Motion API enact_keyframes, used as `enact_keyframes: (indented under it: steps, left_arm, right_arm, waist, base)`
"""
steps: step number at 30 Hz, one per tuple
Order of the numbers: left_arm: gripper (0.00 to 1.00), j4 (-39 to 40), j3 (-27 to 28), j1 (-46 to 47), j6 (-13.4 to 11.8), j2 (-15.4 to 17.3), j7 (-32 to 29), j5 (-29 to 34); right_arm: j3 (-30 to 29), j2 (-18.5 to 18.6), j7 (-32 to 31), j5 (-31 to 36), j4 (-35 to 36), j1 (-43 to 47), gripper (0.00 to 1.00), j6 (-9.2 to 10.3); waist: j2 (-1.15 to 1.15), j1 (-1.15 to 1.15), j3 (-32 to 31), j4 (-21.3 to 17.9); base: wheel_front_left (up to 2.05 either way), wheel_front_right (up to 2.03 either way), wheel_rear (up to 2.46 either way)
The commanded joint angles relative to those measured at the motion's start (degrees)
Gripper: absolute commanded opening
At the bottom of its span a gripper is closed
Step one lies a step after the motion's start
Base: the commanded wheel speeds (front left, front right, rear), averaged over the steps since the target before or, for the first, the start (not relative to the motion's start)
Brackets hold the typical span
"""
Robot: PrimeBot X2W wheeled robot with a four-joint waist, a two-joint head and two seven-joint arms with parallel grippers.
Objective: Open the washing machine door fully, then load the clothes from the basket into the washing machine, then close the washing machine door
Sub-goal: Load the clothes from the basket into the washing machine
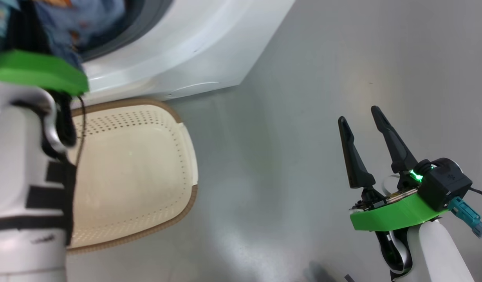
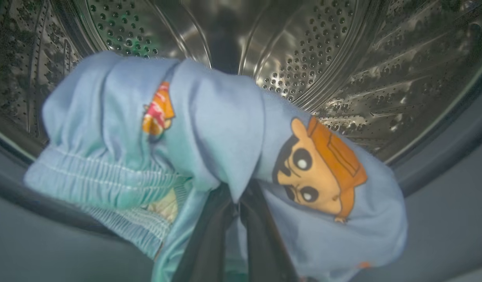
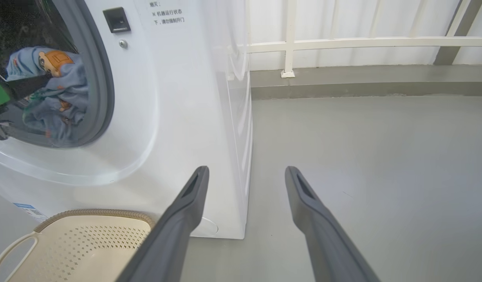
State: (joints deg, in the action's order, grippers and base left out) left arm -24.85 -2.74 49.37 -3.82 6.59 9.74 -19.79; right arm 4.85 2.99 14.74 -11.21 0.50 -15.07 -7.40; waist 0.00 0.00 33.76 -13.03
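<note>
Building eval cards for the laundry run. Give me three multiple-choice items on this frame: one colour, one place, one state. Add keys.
1. What colour is the basket rim?
A. Brown
B. Green
C. Blue

2. Where are the clothes?
A. In the basket
B. At the mouth of the washing machine, gripped by the left claw
C. Folded on top of the machine

3. What state is the right claw in?
A. Shut on cloth
B. Open, holding nothing
C. Shut, holding nothing

Answers:
1 A: a brown woven-look band rings the cream basket.
2 B: the left wrist view shows blue fabric pinched in that claw before the steel drum.
3 B: its two fingers stand apart with nothing between.
</note>
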Motion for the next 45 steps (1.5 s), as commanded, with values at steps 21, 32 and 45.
enact_keyframes:
  steps: [21,32,45]
  left_arm:
    - [0.0,-24.97,2.05,26.8,1.1,13.19,3.8,3.1]
    - [0.0,-27.48,0.97,34.86,-0.9,15.98,5.2,6.25]
    - [0.49,-36.18,-1.35,37.65,-1.8,15.37,4.02,8.34]
  right_arm:
    - [5.28,-0.12,0.26,-2.13,0.85,3.47,1.0,-0.09]
    - [6.25,-0.12,0.26,-2.58,1.4,2.8,1.0,-0.09]
    - [6.33,-0.12,0.26,-3.13,0.85,2.77,1.0,-0.09]
  waist:
    - [0.0,0.0,6.08,-8.86]
    - [0.0,0.0,9.3,-9.94]
    - [0.0,0.0,9.06,-9.92]
  base:
    - [0.0,0.0,0.0]
    - [0.0,0.0,0.0]
    - [0.0,0.0,0.0]
